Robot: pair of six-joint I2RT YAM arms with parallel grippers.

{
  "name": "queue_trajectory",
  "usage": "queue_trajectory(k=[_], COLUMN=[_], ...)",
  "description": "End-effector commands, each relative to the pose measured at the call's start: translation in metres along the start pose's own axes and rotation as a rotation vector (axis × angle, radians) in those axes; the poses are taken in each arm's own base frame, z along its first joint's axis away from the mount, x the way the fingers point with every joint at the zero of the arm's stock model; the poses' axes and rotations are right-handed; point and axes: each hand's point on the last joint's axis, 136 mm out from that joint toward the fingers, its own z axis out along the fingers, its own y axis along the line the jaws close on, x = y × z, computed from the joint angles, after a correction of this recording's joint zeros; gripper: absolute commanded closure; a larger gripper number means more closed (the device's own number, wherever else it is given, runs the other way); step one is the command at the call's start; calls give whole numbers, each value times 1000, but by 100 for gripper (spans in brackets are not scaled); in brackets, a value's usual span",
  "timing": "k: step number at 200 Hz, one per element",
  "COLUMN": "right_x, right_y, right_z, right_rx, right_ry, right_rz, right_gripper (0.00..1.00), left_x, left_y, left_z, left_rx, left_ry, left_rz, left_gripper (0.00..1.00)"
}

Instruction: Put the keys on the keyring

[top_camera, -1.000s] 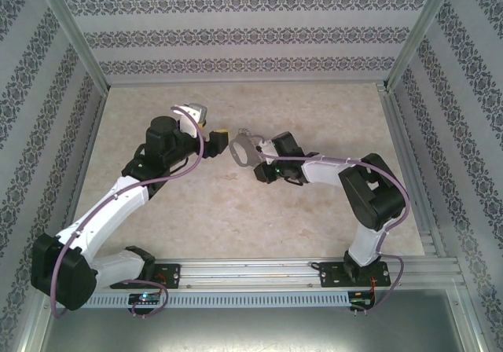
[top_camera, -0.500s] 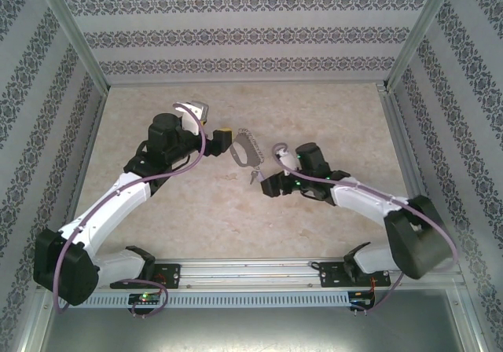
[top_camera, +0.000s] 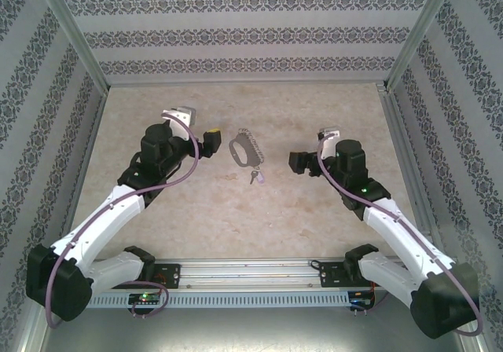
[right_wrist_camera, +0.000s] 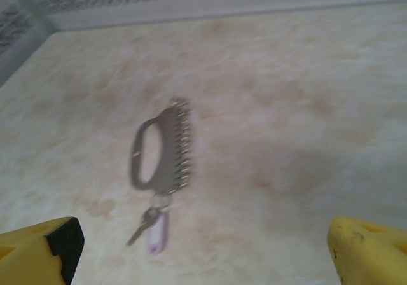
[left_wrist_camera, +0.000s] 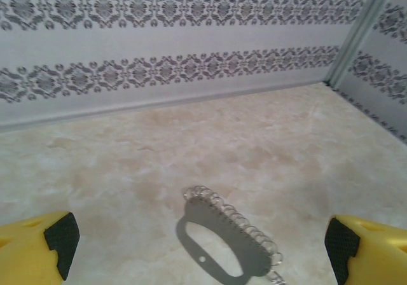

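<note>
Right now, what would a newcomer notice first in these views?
The dark oval keyring lies flat on the pale table, midway between the arms. The tiny lilac-tagged key sits at its near end and seems to be linked to it. The left gripper and right gripper flank it, both open, apart from it and holding nothing.

We see a beige marbled desk point(top_camera: 236, 226) enclosed by pale walls point(top_camera: 251, 30) banded with dark floral ornament. Aluminium posts point(top_camera: 75, 38) rise from its far corners, and a metal rail point(top_camera: 259, 270) lines its near edge.
</note>
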Motion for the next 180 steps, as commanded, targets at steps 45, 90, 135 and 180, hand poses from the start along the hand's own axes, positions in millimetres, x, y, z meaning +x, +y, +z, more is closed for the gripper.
queue_trajectory(k=[45,90,135,180], right_x=[-13,-2,8,19], right_y=[-99,-126,-142,-157], right_z=[-17,2,0,6], right_rx=[529,626,677,688], right_ry=[-173,-119,-101,-119], right_rz=[-37,-98,-122,-133], right_gripper=[2,2,2,2], left_x=[23,55,78,106], left_y=[52,78,115,136], left_z=[-14,-17,-34,-22], left_rx=[-260,-340,-454,-495], left_ry=[-111,-77,-78,-54], left_rz=[55,197,175,177], left_gripper=[0,0,0,0])
